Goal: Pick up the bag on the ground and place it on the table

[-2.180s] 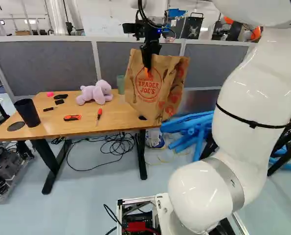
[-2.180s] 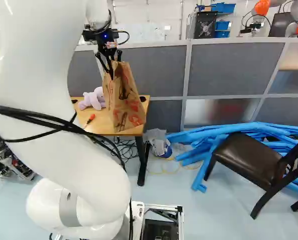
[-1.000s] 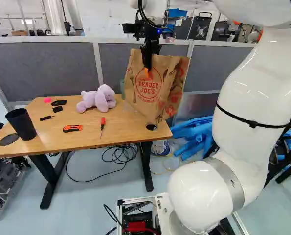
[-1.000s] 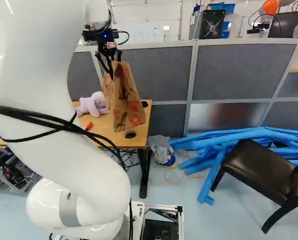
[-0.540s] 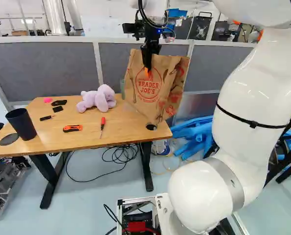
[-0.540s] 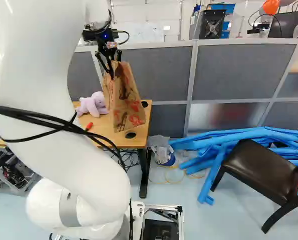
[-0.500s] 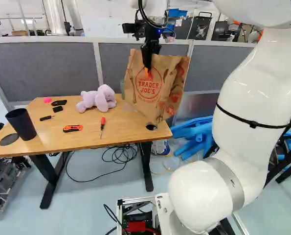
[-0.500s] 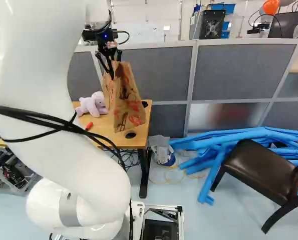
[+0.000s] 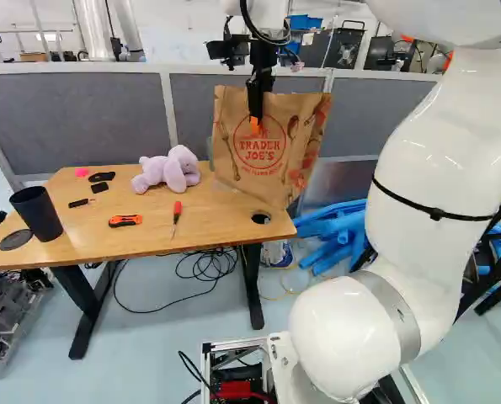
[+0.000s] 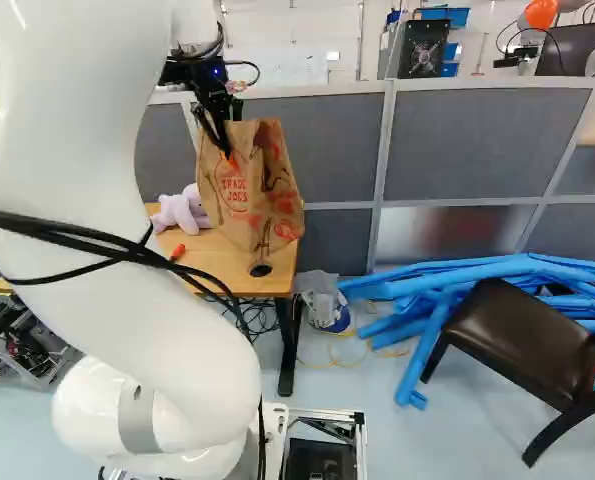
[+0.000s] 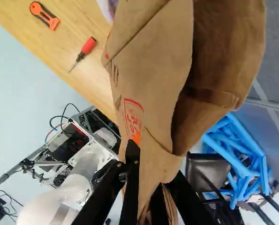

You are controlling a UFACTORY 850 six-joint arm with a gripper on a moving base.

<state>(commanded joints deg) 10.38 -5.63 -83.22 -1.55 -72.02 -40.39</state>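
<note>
Claw point(image 9: 255, 126): I'm grasping the paper bag point(image 9: 277, 172) between both fingers.
Placement: hanging toward the table's point(image 9: 90, 237) 2 o'clock, left base view.
Plush toy point(image 9: 167, 170): lying at 12 o'clock.

A grey partition point(image 10: 492, 140) in a pale frame runs across both base views, with a frosted pane point(image 10: 452, 232) low in it. Behind stand a white wall point(image 10: 292, 40) and, in the left base view, a thick pale pipe point(image 9: 98, 29). The pale blue-grey floor point(image 9: 157, 353) bears looped black cable point(image 9: 204, 273). At the right of the right base view, a dark chair point(image 10: 512, 325) stands by heaped blue tubes point(image 10: 427, 290); soft highlights lie on its seat.
</note>
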